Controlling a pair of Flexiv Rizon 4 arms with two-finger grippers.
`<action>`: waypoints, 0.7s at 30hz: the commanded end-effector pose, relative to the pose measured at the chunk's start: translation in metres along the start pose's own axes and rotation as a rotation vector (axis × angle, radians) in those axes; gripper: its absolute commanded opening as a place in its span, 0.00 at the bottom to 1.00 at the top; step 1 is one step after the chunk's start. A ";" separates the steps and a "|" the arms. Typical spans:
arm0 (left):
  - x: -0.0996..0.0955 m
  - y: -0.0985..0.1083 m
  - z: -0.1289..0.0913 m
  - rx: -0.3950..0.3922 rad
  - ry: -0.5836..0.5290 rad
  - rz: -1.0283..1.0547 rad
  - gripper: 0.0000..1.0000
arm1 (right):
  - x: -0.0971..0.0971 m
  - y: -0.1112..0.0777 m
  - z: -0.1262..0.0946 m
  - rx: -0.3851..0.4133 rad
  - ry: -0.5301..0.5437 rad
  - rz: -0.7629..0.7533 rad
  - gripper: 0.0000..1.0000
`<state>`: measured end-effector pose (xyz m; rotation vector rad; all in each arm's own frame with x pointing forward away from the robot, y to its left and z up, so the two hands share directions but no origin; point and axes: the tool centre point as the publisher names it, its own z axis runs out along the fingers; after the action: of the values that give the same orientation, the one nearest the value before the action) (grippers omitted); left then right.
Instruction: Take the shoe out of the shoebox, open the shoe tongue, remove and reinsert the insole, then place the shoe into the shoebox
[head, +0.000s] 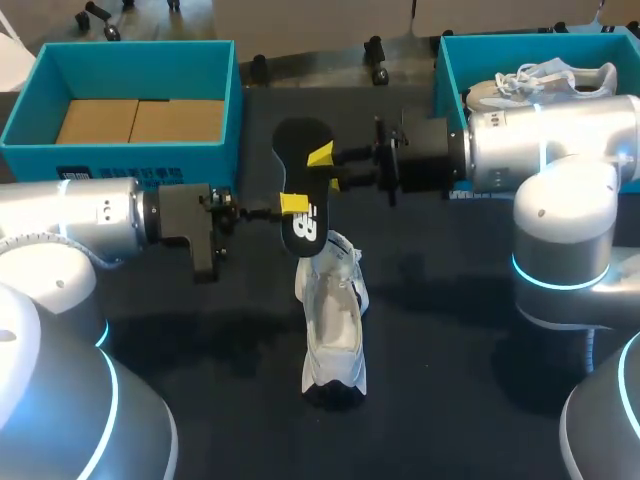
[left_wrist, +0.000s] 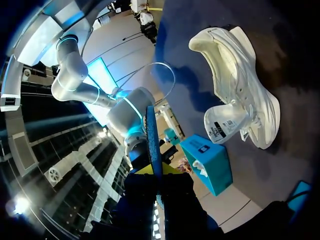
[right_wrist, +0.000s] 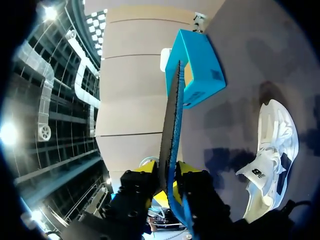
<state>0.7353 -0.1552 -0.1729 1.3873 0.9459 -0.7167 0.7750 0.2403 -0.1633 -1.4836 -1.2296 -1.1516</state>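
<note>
- Table (head: 450, 330): dark matt top, carrying two boxes at the far edge and one shoe near the middle.
- Left box (head: 120, 157): teal, open, at the far left; a flat piece of cardboard (head: 140, 120) lay on its floor. A small label on the front wall was too small to read.
- Right box (head: 448, 75): teal, open, at the far right, partly hidden by the right arm; a second shoe (head: 545, 82), white and laced, lay inside.
- Insole (head: 305, 185): black, held in the air above the table between the boxes, over the far end of the shoe. A white logo showed on its near end.
- Left gripper (head: 295, 203): fingers clamped on the insole's near end, one yellow tip across its face.
- Right gripper (right_wrist: 167, 175): fingers clamped on the insole's side, a yellow tip on either face.
- Shoe (head: 333, 320): white, resting on the table outside both boxes and well apart from them. Its opening faced up and its tongue was pulled out, showing a printed tag. Neither gripper touched it.
</note>
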 end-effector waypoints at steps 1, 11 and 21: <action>0.001 0.000 0.002 -0.003 0.000 0.002 0.00 | 0.000 -0.001 0.003 -0.004 0.011 0.000 0.07; 0.001 0.000 0.002 -0.003 0.000 0.002 0.00 | 0.001 0.000 0.004 0.001 0.026 -0.013 0.00; 0.002 -0.001 -0.004 0.012 0.014 -0.057 1.00 | 0.001 -0.002 0.003 0.001 0.031 -0.020 0.00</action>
<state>0.7355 -0.1540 -0.1765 1.3757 0.9879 -0.7527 0.7744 0.2423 -0.1618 -1.4464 -1.2274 -1.1809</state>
